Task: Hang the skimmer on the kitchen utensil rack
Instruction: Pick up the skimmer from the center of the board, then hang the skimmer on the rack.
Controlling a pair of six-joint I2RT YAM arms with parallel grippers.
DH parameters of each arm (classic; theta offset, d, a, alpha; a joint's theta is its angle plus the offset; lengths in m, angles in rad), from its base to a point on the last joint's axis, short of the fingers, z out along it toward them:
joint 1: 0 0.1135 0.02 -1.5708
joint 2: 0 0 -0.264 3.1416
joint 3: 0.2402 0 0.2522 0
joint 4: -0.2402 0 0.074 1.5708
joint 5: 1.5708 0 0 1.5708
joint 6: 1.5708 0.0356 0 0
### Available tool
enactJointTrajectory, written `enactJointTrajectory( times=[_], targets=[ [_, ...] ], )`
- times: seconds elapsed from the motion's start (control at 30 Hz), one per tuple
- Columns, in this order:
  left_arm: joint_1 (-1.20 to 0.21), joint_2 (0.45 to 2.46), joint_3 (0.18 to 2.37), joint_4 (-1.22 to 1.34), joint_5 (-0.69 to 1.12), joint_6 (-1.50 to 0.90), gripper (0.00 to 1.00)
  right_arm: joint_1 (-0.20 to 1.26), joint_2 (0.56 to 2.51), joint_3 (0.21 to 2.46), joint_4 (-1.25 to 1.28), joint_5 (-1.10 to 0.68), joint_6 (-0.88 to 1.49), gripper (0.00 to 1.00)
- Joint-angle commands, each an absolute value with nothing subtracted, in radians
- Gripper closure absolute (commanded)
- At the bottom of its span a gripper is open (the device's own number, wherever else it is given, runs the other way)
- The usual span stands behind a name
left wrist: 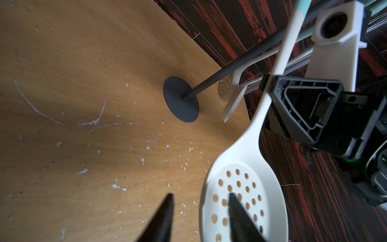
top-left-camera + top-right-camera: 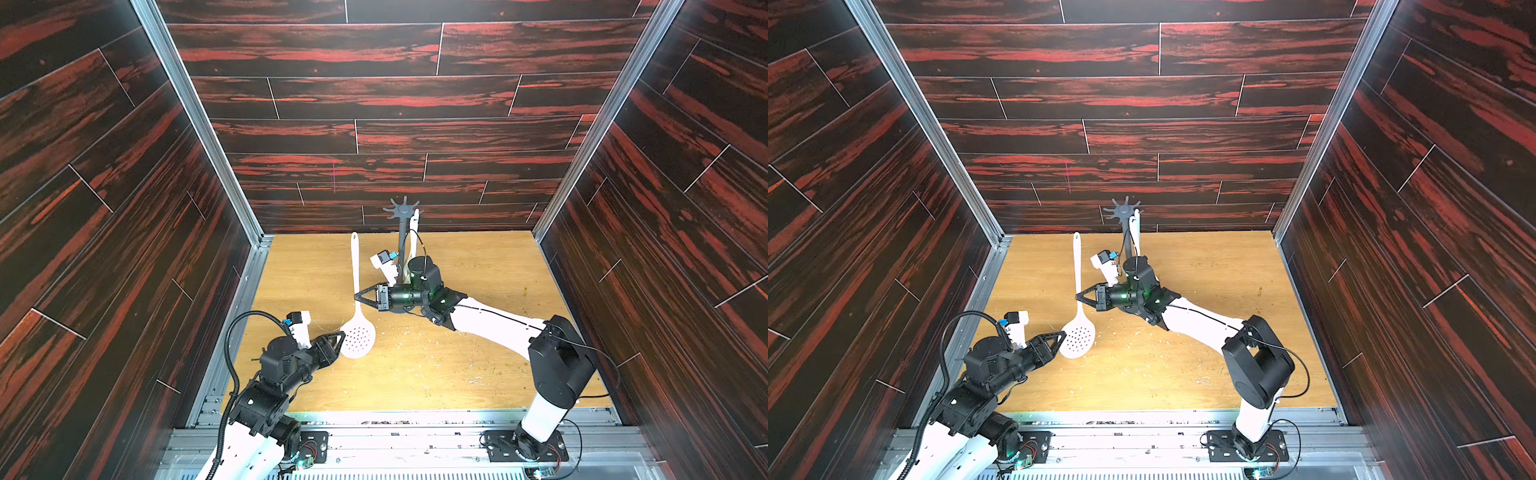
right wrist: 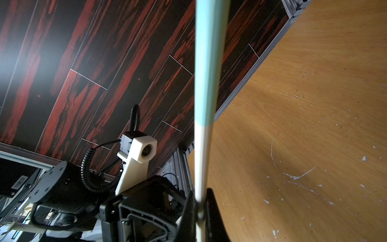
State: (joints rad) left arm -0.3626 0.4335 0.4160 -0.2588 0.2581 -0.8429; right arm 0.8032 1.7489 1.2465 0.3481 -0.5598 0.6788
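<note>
The skimmer (image 2: 358, 340) is white with a perforated round head and a long handle whose far end is light blue (image 3: 204, 83). My right gripper (image 2: 356, 296) is shut on the handle just above the head, and the handle shows pinched between the fingers in the right wrist view. My left gripper (image 2: 343, 336) is open at the head's left rim; in the left wrist view one finger (image 1: 236, 215) lies over the perforated head (image 1: 240, 167) and the other stands clear of it. The kitchen utensil rack (image 2: 402, 210) stands dark grey behind the right arm, its round base (image 1: 178, 104) on the table.
Another white perforated utensil (image 2: 414, 232) hangs from the rack beside the pole (image 1: 227, 86). The wooden table (image 2: 478, 332) carries white scuffs and flecks. Dark red panelled walls close in the left, right and back sides.
</note>
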Motion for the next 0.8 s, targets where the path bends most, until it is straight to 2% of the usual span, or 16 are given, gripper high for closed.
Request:
enactJointTrajectory(
  times=[0.0,0.1,0.27,0.47,0.77],
  targets=[
    [-0.359,0.416,0.499,-0.293,0.248,-0.775,0.18,0.814,1.658,1.234,0.346,-0.550,0.631,1.00],
    [-0.358,0.416,0.582,-0.360,0.196,-0.734,0.01,0.814,1.615,1.250,0.292,-0.544,0.587,1.00],
    [-0.358,0.440,0.697,-0.421,0.116,-0.644,0.00,0.812,1.544,1.283,0.197,-0.535,0.512,1.00],
    [-0.356,0.592,0.775,-0.494,-0.007,-0.565,0.00,0.782,1.458,1.259,0.160,-0.536,0.490,1.00],
    [-0.341,0.734,0.714,-0.355,0.017,-0.582,0.00,0.672,1.377,1.111,0.310,-0.638,0.591,1.00]
  ],
)
